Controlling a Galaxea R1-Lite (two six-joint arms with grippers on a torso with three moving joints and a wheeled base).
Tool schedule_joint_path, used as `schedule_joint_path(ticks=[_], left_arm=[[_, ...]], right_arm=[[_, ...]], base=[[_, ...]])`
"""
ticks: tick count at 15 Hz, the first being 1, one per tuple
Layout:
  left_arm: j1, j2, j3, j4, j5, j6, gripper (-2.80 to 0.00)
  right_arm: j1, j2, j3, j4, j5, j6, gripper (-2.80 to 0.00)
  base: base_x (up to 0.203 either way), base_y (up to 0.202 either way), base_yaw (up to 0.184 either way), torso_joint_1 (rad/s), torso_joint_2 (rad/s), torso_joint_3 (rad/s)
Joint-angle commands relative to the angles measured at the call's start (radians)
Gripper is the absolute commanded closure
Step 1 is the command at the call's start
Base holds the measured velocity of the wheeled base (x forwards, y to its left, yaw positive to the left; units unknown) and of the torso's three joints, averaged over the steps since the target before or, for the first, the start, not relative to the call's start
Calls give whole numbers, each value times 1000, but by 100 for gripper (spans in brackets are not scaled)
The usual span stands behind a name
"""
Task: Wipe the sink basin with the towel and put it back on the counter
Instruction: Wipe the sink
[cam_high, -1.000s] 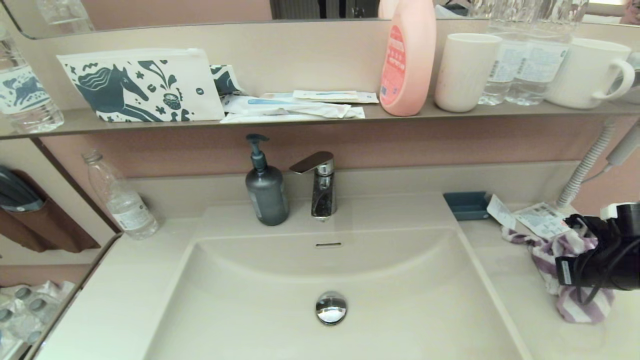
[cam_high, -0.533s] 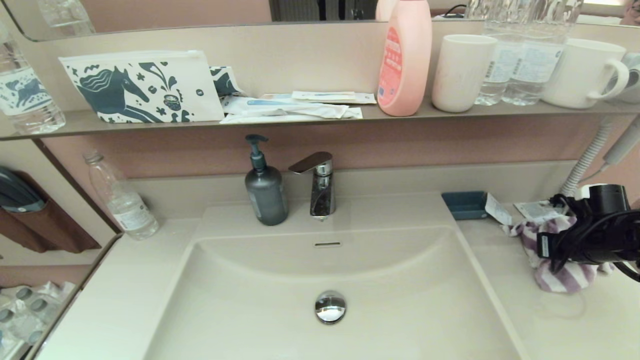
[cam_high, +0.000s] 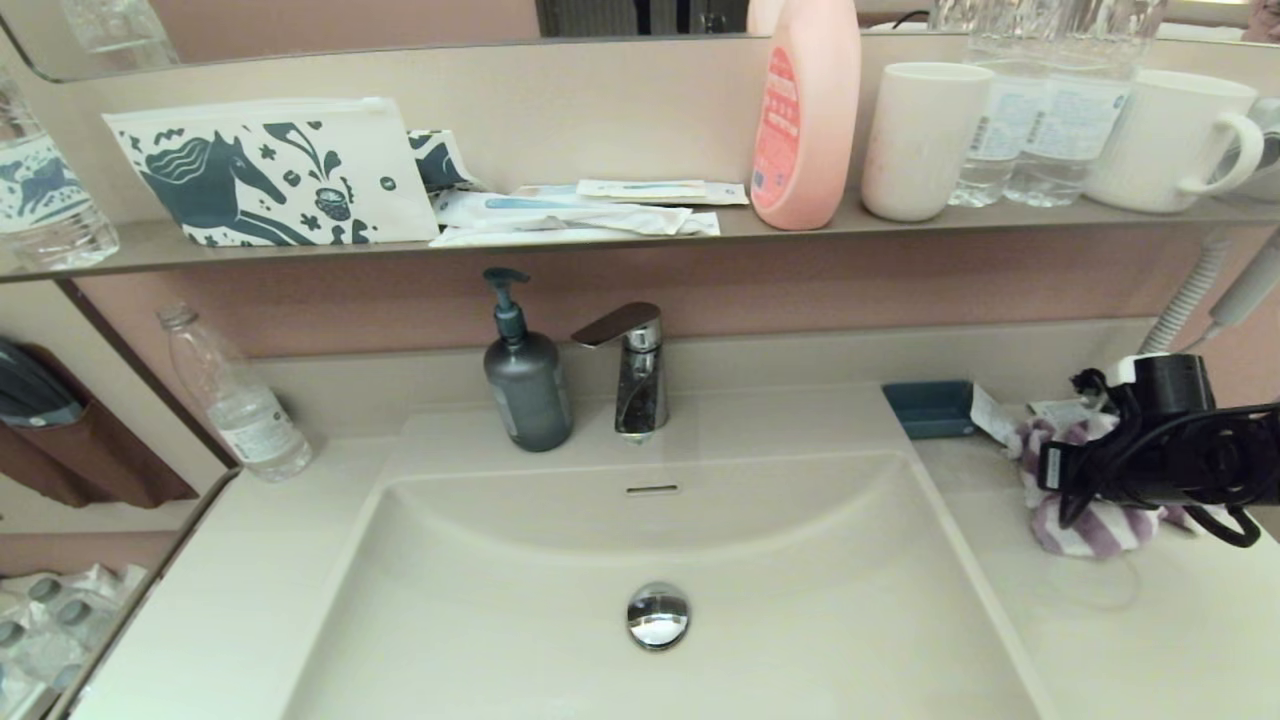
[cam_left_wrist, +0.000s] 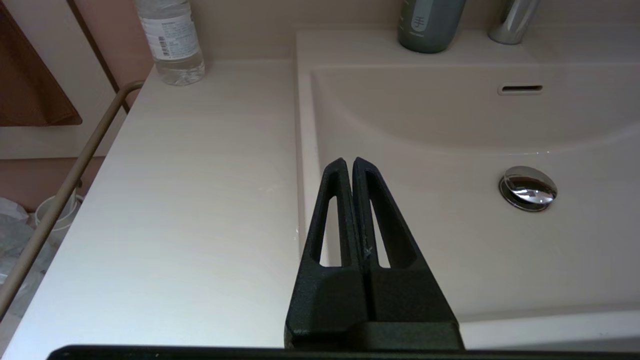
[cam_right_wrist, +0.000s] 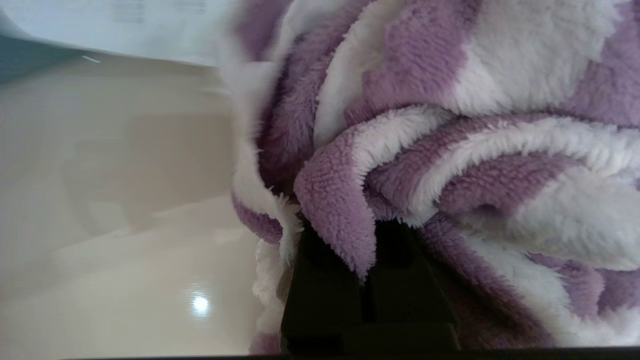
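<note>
Towel (cam_high: 1085, 525), bunched on the desk (cam_high: 1150, 640) right of the sink basin (cam_high: 800, 620), is clenched in the right pincer (cam_right_wrist: 367, 280), so lifting toward the basin is judged next.

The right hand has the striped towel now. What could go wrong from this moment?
1. The right hand pinches only a fold of the towel; the bunched rest may slip out on the way to the sink basin.
2. Paper slips and a blue dish lie right beside the towel on the counter; a trailing towel edge could drag them.
3. The hand's dangling cable might catch the cloth.
</note>
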Motion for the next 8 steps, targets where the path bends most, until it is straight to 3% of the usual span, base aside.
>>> schedule_joint_path(ticks=[1,5,8], left_arm=[[0,1,0,0,1,0,0],[0,1,0,0,1,0,0],[0,1,0,0,1,0,0]], right_arm=[[79,0,9,12,-7,26,0],[256,-24,49,16,-52,115,0],[297,-59,88,23,-73,140,0]], base=[[0,0,0,0,0,0],[0,0,0,0,0,0],[0,0,0,0,0,0]])
